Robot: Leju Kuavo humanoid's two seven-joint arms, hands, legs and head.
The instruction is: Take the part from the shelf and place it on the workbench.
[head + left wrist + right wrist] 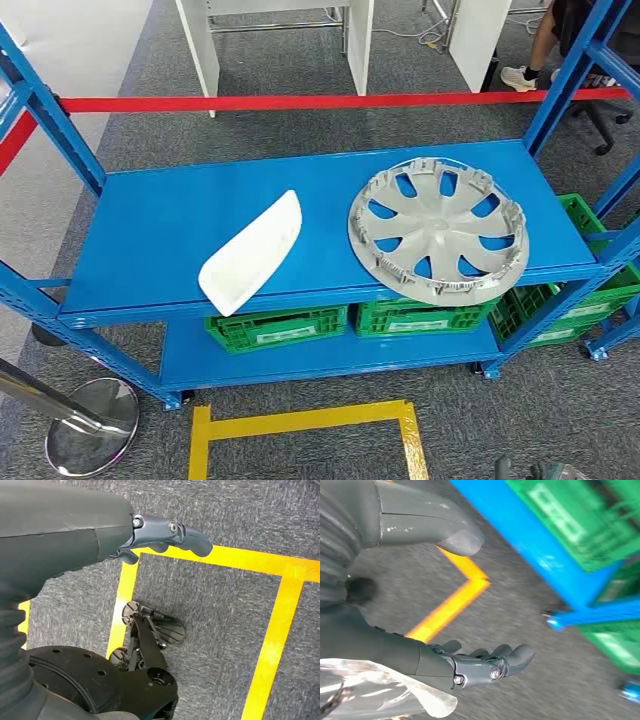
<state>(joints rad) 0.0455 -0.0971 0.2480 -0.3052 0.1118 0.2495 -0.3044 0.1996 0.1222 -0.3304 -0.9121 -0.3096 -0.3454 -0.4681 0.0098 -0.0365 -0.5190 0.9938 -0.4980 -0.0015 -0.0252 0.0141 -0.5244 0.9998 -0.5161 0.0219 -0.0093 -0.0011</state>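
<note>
- Hanging over grey carpet, the left hand (166,535) holds nothing, its dark fingers (188,534) stretched out above the yellow floor tape (271,645).
- The right hand (471,605) is also empty, thumb and fingers (497,662) spread apart, near the shelf's lower blue edge.
- On the blue shelf (151,230), the white part (253,252) lies at the front edge, overhanging slightly.
- A silver hubcap (438,230) lies beside it, apart.
- Green crates (275,327) sit below.
</note>
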